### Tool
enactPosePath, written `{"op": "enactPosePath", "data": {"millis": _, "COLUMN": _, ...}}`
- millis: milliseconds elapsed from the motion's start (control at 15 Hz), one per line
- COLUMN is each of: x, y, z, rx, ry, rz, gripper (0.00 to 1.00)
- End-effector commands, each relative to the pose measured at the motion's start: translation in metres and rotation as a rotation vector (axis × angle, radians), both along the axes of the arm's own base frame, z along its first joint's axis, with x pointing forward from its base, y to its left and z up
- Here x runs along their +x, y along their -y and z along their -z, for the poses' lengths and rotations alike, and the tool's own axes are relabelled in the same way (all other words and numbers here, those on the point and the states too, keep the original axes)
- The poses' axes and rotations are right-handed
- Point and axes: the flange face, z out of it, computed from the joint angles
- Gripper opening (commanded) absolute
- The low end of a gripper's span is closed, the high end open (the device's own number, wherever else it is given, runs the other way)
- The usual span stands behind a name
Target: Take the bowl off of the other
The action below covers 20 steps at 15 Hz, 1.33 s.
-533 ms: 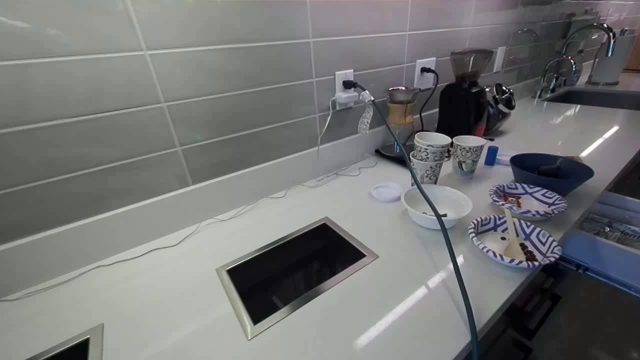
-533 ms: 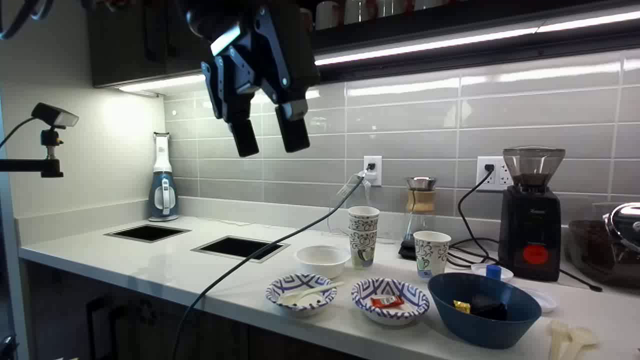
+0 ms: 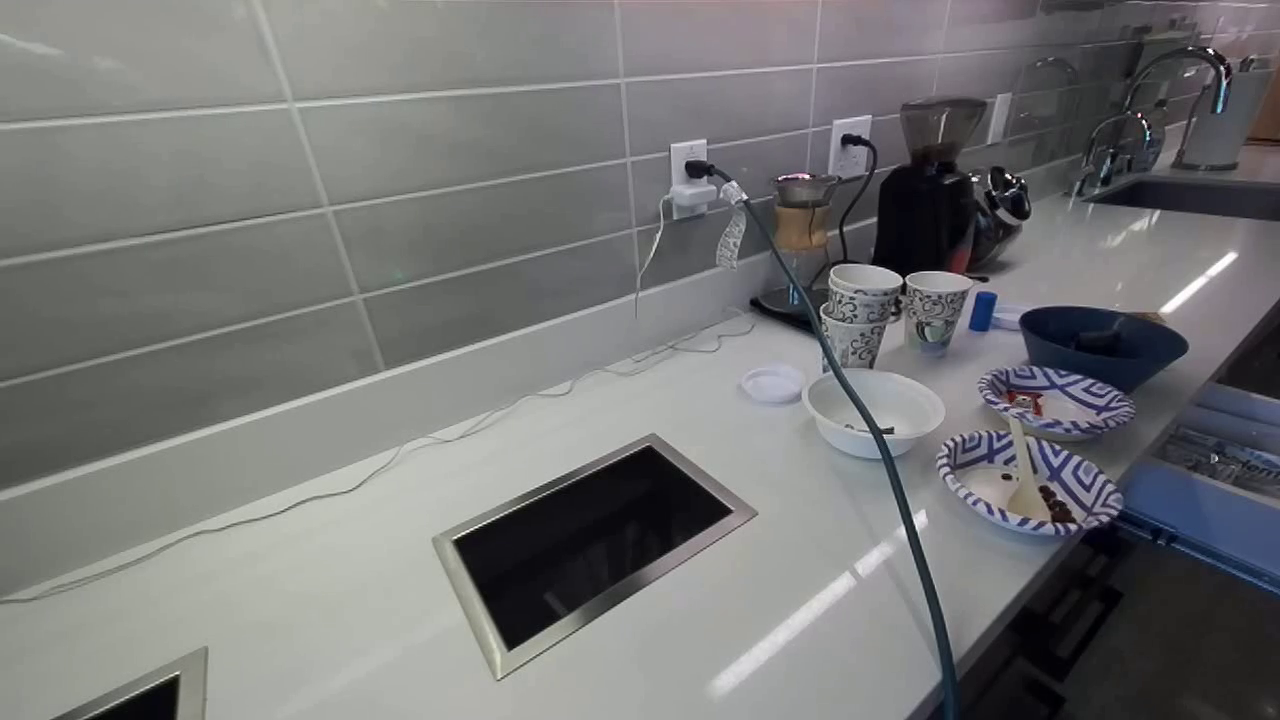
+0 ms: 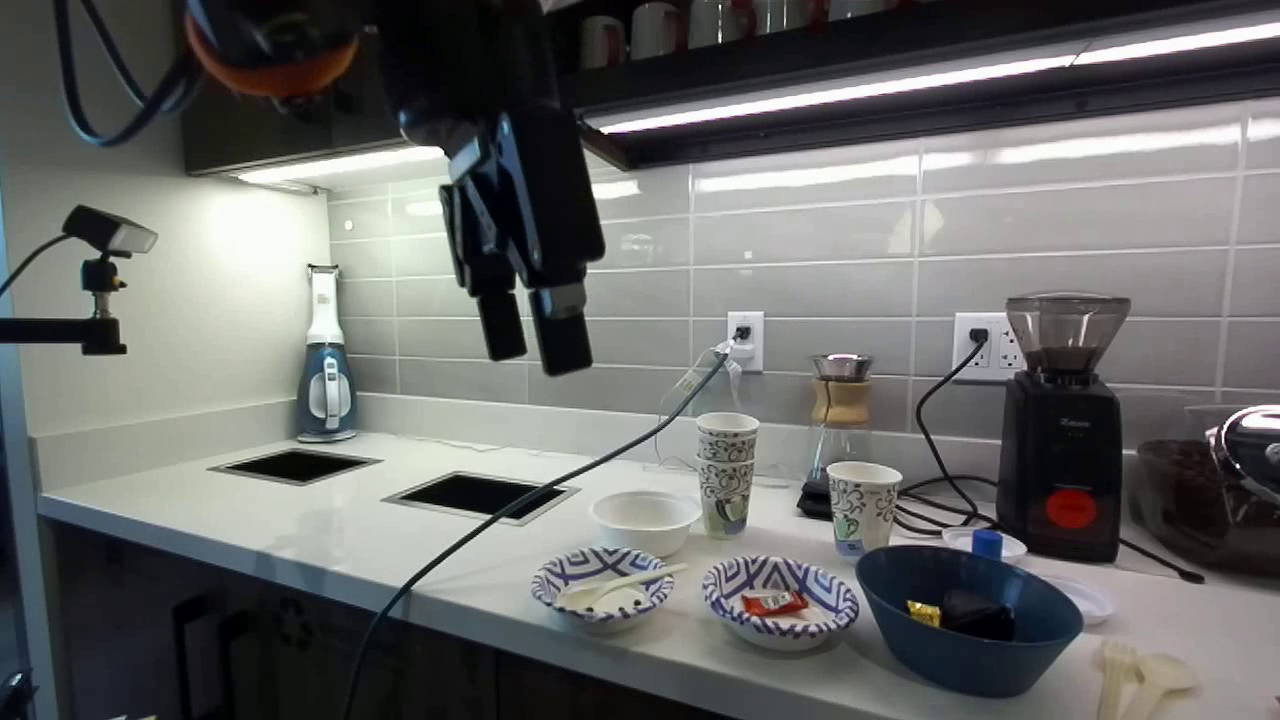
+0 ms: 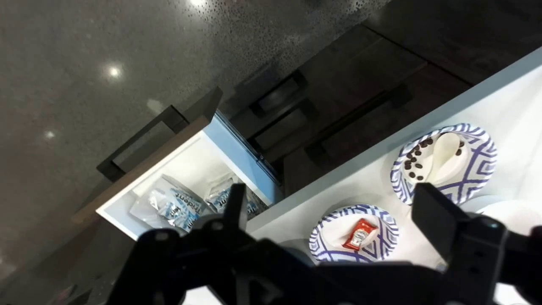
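Note:
Two shallow white bowls with a blue pattern stand side by side on the counter; I cannot tell which is meant. The patterned bowl with a red packet (image 4: 785,640) (image 3: 1100,400) (image 5: 383,245) is beside the dark blue bowl (image 4: 960,650) (image 3: 1120,370). The patterned bowl with a spoon and dark beans (image 4: 600,622) (image 3: 1085,470) (image 5: 482,169) is farther from it. No patterned bowl is on the dark blue bowl, which holds a black thing and a gold-wrapped piece. My gripper (image 4: 532,348) (image 5: 332,201) is open and empty, high above the counter, out of view in an exterior view.
A plain white bowl (image 4: 645,520), stacked paper cups (image 4: 726,480) and another cup (image 4: 864,505) stand behind. A cable (image 4: 480,530) slants across the counter. An open drawer (image 5: 169,186) juts out below the counter edge. Pale cutlery (image 4: 1150,680) lies right of the dark bowl.
In an exterior view my gripper has come down and turned slightly, so its fingers appear closer together. The bowls have not moved.

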Motion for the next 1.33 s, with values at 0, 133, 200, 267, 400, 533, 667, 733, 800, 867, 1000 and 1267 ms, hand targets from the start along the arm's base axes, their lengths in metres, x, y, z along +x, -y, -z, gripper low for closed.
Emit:
{"op": "enactPosePath", "data": {"millis": 0, "x": 0.021, "y": -0.011, "z": 0.034, "rx": 0.016, "ry": -0.014, "rz": 0.197, "gripper": 1.00}}
{"op": "enactPosePath", "data": {"millis": 133, "x": 0.037, "y": -0.013, "z": 0.056, "rx": 0.061, "ry": -0.017, "rz": 0.295, "gripper": 1.00}}
{"op": "enactPosePath", "data": {"millis": 200, "x": 0.045, "y": -0.013, "z": 0.067, "rx": 0.079, "ry": -0.018, "rz": 0.344, "gripper": 1.00}}
{"op": "enactPosePath", "data": {"millis": 267, "x": 0.052, "y": -0.013, "z": 0.075, "rx": 0.099, "ry": -0.009, "rz": 0.391, "gripper": 1.00}}
{"op": "enactPosePath", "data": {"millis": 400, "x": 0.071, "y": -0.011, "z": 0.093, "rx": 0.169, "ry": -0.022, "rz": 0.465, "gripper": 1.00}}
{"op": "enactPosePath", "data": {"millis": 533, "x": 0.091, "y": -0.009, "z": 0.110, "rx": 0.231, "ry": -0.039, "rz": 0.488, "gripper": 1.00}}
{"op": "enactPosePath", "data": {"millis": 667, "x": 0.114, "y": -0.007, "z": 0.126, "rx": 0.274, "ry": -0.040, "rz": 0.512, "gripper": 1.00}}
{"op": "enactPosePath", "data": {"millis": 733, "x": 0.126, "y": -0.005, "z": 0.133, "rx": 0.283, "ry": -0.028, "rz": 0.528, "gripper": 1.00}}
{"op": "enactPosePath", "data": {"millis": 800, "x": 0.137, "y": -0.007, "z": 0.141, "rx": 0.292, "ry": -0.016, "rz": 0.539, "gripper": 1.00}}
{"op": "enactPosePath", "data": {"millis": 867, "x": 0.147, "y": -0.008, "z": 0.147, "rx": 0.306, "ry": -0.006, "rz": 0.548, "gripper": 1.00}}
{"op": "enactPosePath", "data": {"millis": 1000, "x": 0.163, "y": -0.008, "z": 0.161, "rx": 0.326, "ry": 0.010, "rz": 0.554, "gripper": 1.00}}
{"op": "enactPosePath", "data": {"millis": 1267, "x": 0.164, "y": -0.010, "z": 0.169, "rx": 0.343, "ry": 0.001, "rz": 0.544, "gripper": 1.00}}
